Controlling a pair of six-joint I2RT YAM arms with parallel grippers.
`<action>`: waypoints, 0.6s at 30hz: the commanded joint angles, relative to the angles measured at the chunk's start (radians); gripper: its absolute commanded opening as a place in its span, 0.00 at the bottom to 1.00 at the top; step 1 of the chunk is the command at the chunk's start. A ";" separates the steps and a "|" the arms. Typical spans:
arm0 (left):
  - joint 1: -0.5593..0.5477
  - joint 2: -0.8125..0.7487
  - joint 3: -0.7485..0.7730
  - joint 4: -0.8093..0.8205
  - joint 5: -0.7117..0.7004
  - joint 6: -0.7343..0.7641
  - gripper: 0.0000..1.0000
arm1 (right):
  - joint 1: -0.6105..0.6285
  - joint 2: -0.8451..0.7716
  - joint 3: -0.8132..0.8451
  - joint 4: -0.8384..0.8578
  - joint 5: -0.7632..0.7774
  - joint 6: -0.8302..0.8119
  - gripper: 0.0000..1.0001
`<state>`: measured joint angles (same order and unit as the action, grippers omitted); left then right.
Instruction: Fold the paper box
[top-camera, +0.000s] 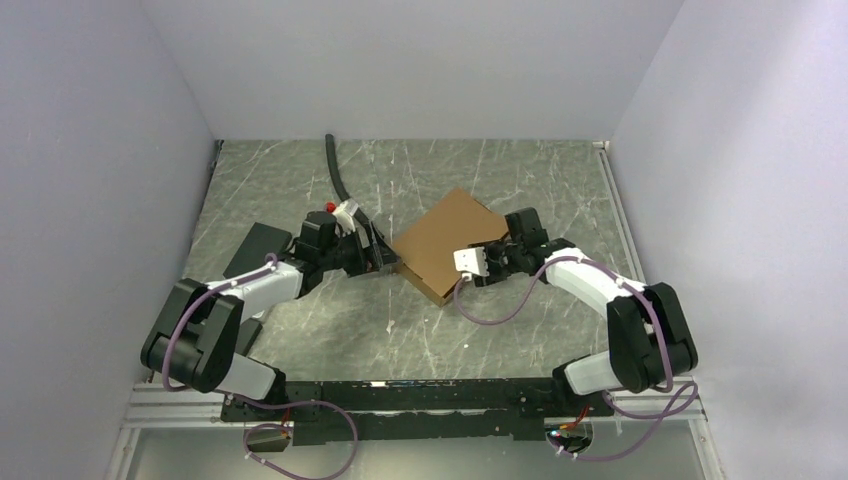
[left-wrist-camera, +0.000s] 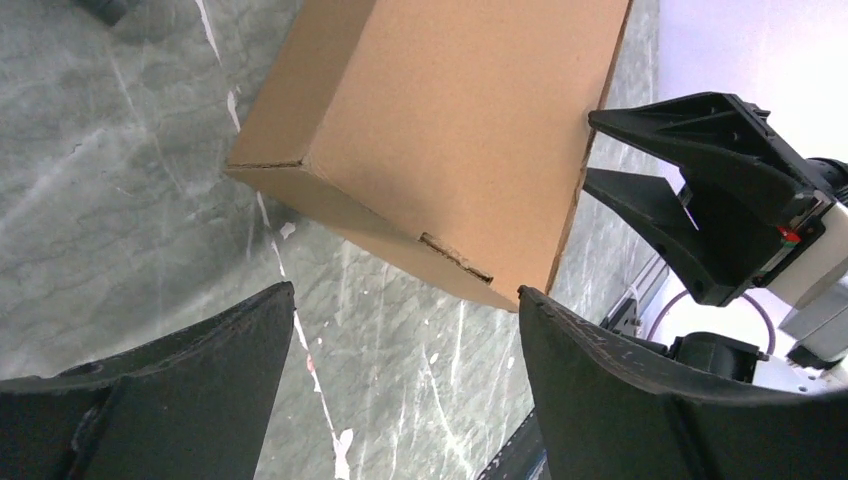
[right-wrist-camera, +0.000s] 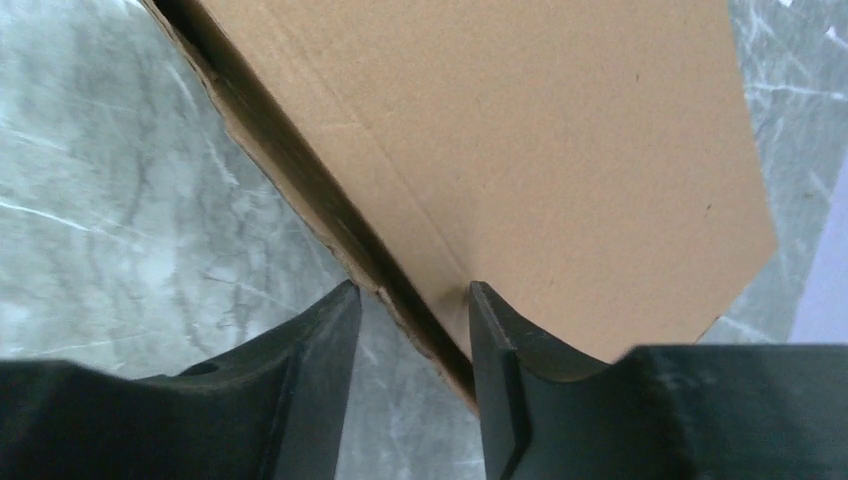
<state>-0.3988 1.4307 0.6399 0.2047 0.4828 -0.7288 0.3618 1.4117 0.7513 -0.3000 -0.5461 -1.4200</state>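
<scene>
While the paper box (top-camera: 445, 240) sits mid-table with its lid down, an arm stands at each side of it.
The left gripper (left-wrist-camera: 405, 292) gapes wide, short of the box's near corner and touching nothing. The right gripper (right-wrist-camera: 410, 290) stands half-wide astride the box's edge, one finger over the top panel and one beside the wall; whether it pinches cannot be told.

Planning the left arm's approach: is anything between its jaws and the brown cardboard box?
Nothing visible. Only grey marbled tabletop lies between the left gripper, jaws open, and the near side of the brown corrugated cardboard box.
</scene>
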 joint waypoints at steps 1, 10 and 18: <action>-0.002 0.004 -0.015 0.139 0.021 -0.095 0.87 | -0.080 -0.071 0.063 -0.085 -0.194 0.152 0.50; -0.002 -0.058 0.082 -0.043 -0.100 0.017 0.96 | -0.321 -0.128 0.077 0.045 -0.502 0.757 0.65; 0.006 0.004 0.261 -0.123 -0.192 0.185 0.99 | -0.425 -0.036 0.007 0.294 -0.535 1.530 0.76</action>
<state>-0.3985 1.4136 0.8101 0.1081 0.3298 -0.6483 -0.0341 1.3518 0.7910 -0.1551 -1.0531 -0.3294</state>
